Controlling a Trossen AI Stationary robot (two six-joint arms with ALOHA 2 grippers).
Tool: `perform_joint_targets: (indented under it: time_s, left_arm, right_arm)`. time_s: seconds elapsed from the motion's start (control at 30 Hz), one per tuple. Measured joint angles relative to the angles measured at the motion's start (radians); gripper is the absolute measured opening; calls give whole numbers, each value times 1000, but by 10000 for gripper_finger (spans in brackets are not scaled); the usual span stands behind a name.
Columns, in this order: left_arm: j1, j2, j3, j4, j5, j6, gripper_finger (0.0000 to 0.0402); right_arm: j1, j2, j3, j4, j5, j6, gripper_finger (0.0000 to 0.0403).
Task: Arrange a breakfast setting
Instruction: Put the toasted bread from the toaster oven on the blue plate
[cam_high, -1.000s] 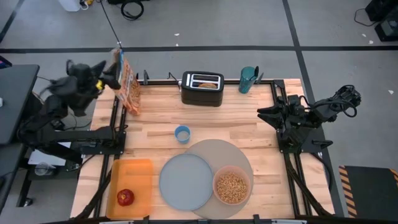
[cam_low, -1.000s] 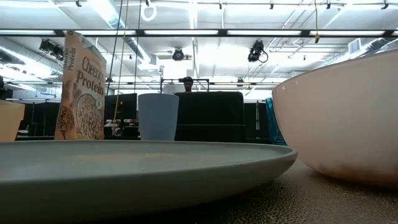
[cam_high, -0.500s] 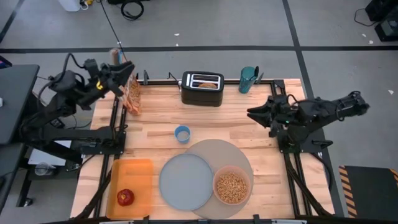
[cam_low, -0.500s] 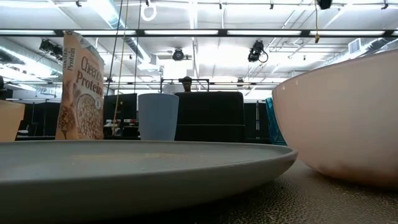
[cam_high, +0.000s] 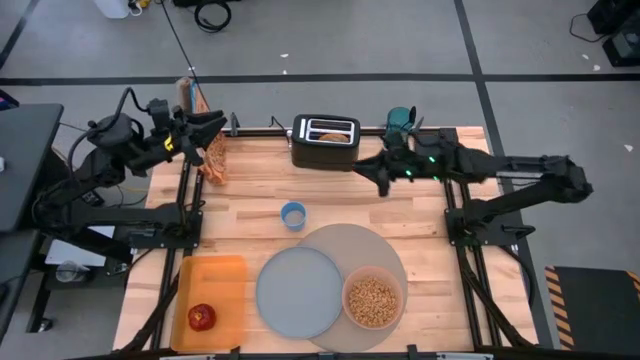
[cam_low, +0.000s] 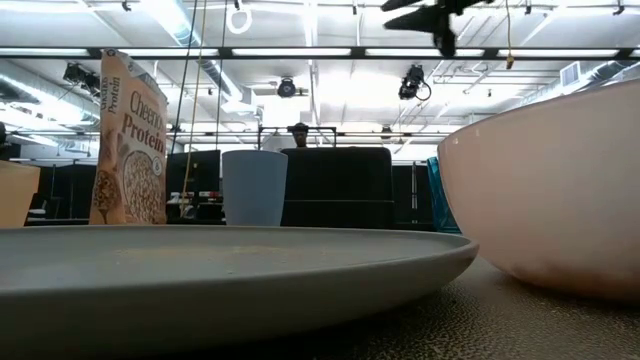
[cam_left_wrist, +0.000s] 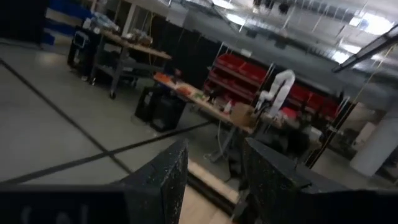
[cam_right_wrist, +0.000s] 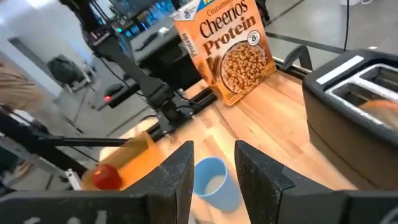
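The orange cereal box (cam_high: 212, 155) stands upright on its base at the table's far left. My left gripper (cam_high: 220, 123) is open just beside the box's top; nothing shows between its fingers (cam_left_wrist: 216, 162). My right gripper (cam_high: 364, 168) is open and empty above the table, just right of the black toaster (cam_high: 325, 143), which holds the bagel half (cam_high: 336, 129). The grey-blue plate (cam_high: 298, 290) and the pink bowl (cam_high: 372, 300) of cereal rest on the grey mat (cam_high: 355, 245). The red apple (cam_high: 201, 317) lies on an orange tray (cam_high: 215, 275). The teal cup (cam_high: 398, 122) stands behind my right arm. Dark spoon-like utensils stand in it.
A small light-blue cup (cam_high: 293, 215) stands in the middle of the table, ahead of my right gripper in its wrist view (cam_right_wrist: 214, 180). The arm frames line the table's left and right edges. Bare wood lies between the toaster and the mat.
My right gripper has reached from the table's right edge toward the left, out over the table to beside the toaster, staying open. My left arm has reached inward and its gripper has turned level next to the cereal box's top. The box stands where it was.
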Motion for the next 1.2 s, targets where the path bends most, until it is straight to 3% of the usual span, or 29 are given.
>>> perform_joint_targets:
  time_s: [0.3,0.67,0.9,1.2]
  left_arm:
    - [26,4,0,-67,63,1,162]
    - [26,-14,0,-126,69,3,162]
    - [26,-21,0,-134,69,-4,162]
    - [26,-28,0,-133,65,-7,162]
  right_arm:
    - [-131,247,307,-243,-63,-112,123]
    - [-281,517,621,-663,-80,-458,123]
    - [-329,641,667,-668,-104,-710,123]
    - [-374,713,667,-605,-78,-790,123]
